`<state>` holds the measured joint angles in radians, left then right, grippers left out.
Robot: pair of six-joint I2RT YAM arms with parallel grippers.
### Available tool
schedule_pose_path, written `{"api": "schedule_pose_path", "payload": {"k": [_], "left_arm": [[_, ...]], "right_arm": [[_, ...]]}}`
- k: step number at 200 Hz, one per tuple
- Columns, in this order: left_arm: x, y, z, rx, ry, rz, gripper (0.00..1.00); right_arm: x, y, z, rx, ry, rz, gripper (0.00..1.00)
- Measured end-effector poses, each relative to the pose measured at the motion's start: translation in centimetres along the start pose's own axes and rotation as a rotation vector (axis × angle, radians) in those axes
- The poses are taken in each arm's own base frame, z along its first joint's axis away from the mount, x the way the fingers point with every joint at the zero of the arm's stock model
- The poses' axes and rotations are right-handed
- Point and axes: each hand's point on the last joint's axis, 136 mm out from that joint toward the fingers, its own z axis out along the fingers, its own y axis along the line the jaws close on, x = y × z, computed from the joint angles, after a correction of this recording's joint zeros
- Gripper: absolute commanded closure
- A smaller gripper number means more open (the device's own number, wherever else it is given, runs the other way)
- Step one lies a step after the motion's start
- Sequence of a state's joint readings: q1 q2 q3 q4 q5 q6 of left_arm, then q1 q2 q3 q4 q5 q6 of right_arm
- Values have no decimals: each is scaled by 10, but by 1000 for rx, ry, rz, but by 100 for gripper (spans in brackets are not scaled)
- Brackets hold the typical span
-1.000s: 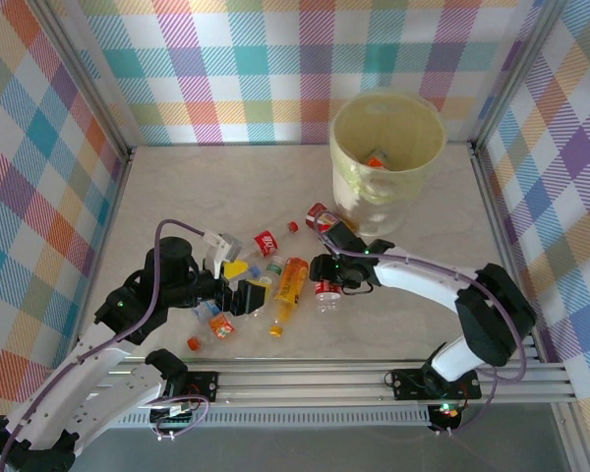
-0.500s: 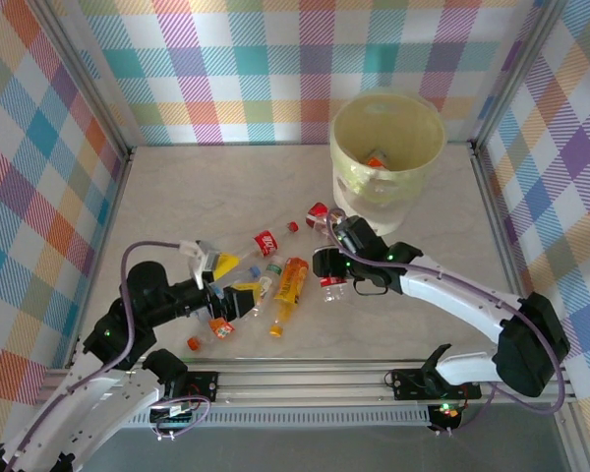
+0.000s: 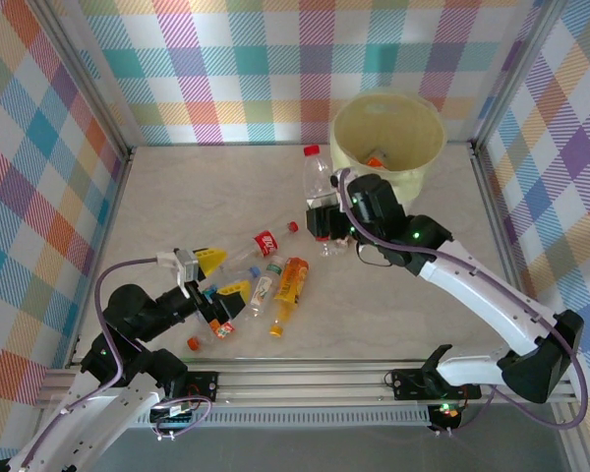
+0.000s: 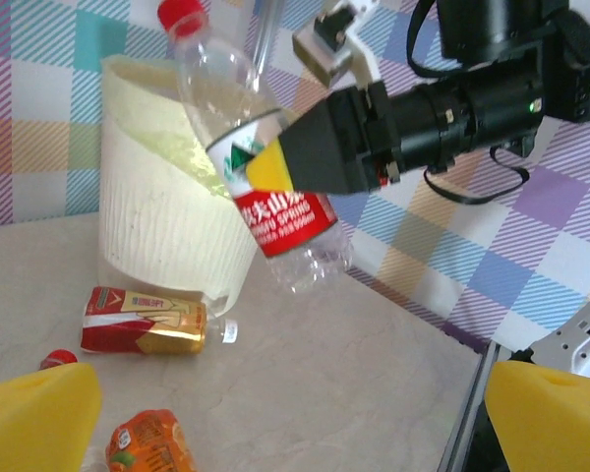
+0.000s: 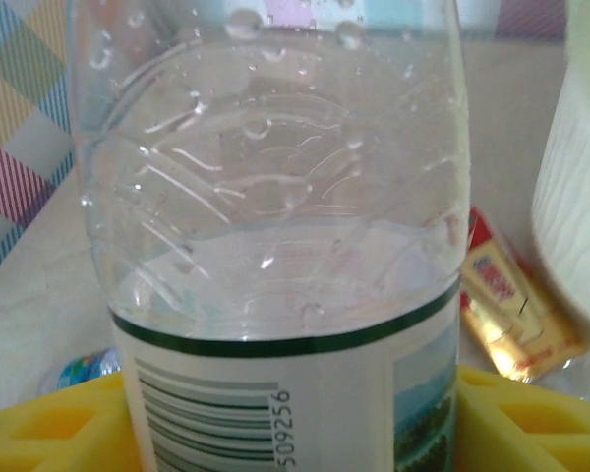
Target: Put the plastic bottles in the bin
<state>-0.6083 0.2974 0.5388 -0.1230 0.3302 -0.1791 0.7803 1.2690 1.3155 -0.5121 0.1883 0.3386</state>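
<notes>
The right gripper [image 3: 322, 220] is clamped across the body of the red-capped bottle [image 3: 318, 187], a clear one with a red and green label; the left wrist view shows one yellow pad [image 4: 269, 165] pressed against the label and the bottle [image 4: 278, 218] clear of the tabletop [image 3: 206, 187], tilted with its cap uppermost. In the right wrist view the bottle [image 5: 275, 206] stands between the two yellow fingers [image 5: 49, 433], its barcode facing the lens. In the top view the held bottle lies just beside the left side of the bin [image 3: 401, 183], cap toward the far edge, and outside the rim. The bin stands at the far right corner of the tabletop and holds at least one orange-labelled item [image 3: 376, 160]. A crushed red-and-gold bottle [image 4: 143, 320] lies on its side just beside the bin's base [image 4: 167, 246]. The left gripper [image 3: 221, 274] is fully spread and grasps nothing, positioned over the near left part of the tabletop. The remaining bottles lie grouped between the centre and the near edge: a red-labelled clear bottle [image 3: 260, 243], an orange bottle [image 3: 291, 280], a small clear bottle [image 3: 261, 295] and an orange-labelled bottle [image 3: 219, 326], with its red cap [image 3: 192, 343] nearest the near edge.
</notes>
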Motion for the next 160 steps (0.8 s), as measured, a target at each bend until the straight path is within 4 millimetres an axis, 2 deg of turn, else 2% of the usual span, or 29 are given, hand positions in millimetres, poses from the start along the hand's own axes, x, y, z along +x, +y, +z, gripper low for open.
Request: {"api": "schedule_pose_path", "payload": {"k": [30, 80, 120, 160], "left_arm": [[0, 0, 0, 1, -2, -4, 0], [-1, 1, 0, -8, -4, -12, 0], [4, 4, 1, -11, 4, -20, 0], [3, 0, 2, 12, -7, -33, 0]], "right_arm": [[-44, 2, -7, 51, -93, -74, 34], [-91, -12, -2, 145, -164, -147, 34], [-133, -42, 1, 244, -212, -153, 35], [-153, -86, 5, 345, -214, -116, 35]]}}
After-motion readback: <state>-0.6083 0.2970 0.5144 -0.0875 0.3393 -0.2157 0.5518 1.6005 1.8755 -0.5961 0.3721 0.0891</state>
